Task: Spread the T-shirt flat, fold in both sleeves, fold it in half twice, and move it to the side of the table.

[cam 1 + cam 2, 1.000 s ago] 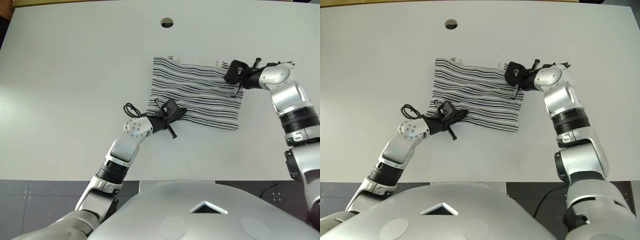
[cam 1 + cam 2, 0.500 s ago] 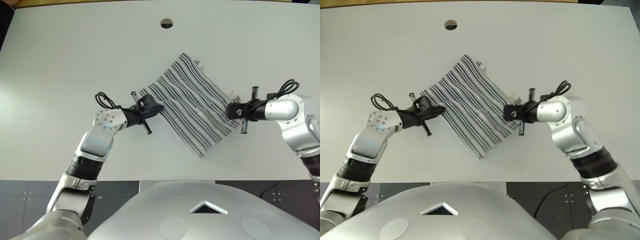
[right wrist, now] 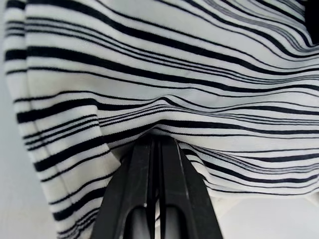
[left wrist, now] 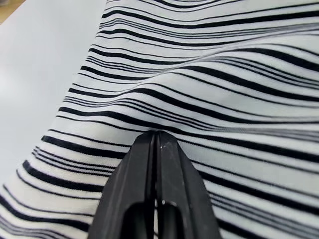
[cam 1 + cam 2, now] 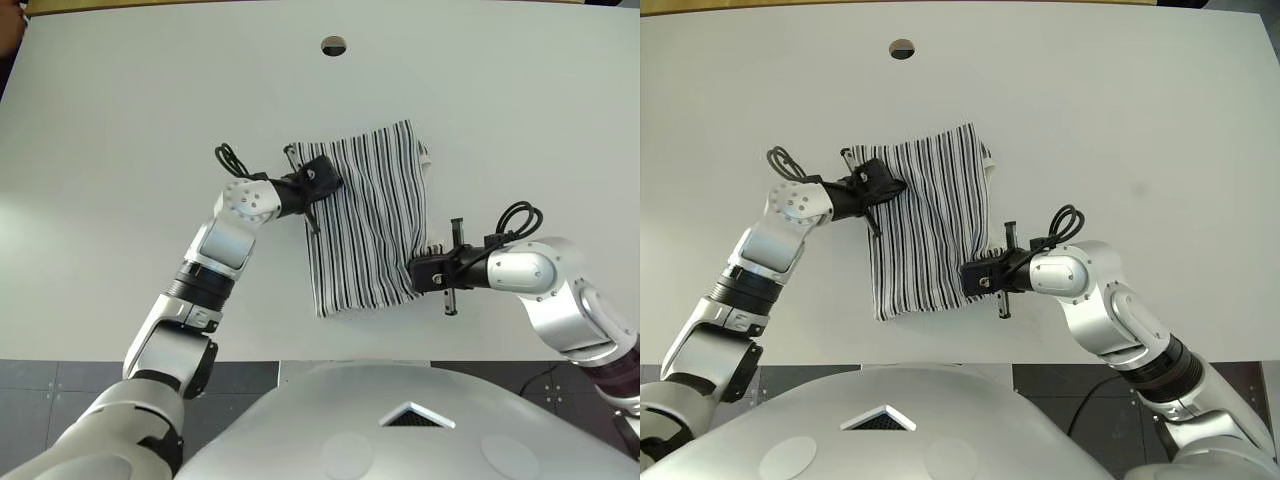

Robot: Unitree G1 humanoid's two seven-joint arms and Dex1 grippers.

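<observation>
The folded black-and-white striped T-shirt [image 5: 365, 225] lies as a tall rectangle near the middle of the white table [image 5: 120, 120], its stripes running away from me. My left gripper [image 5: 322, 181] is shut on its far left corner, and the cloth [image 4: 209, 74] bunches at the closed fingertips. My right gripper [image 5: 418, 274] is shut on the near right edge, where the fabric [image 3: 164, 64] puckers into the pinched fingers. The shirt's near left corner [image 5: 322, 308] lies loose on the table.
A round cable hole [image 5: 333, 45] sits in the table at the far middle. Bare table surface spreads to the left and right of the shirt. The front edge [image 5: 100, 358] runs just below the shirt.
Both grippers have swung the shirt around: my left one moved farther away and rightward, my right one came nearer and leftward. The shirt has turned from a diamond to an upright rectangle.
</observation>
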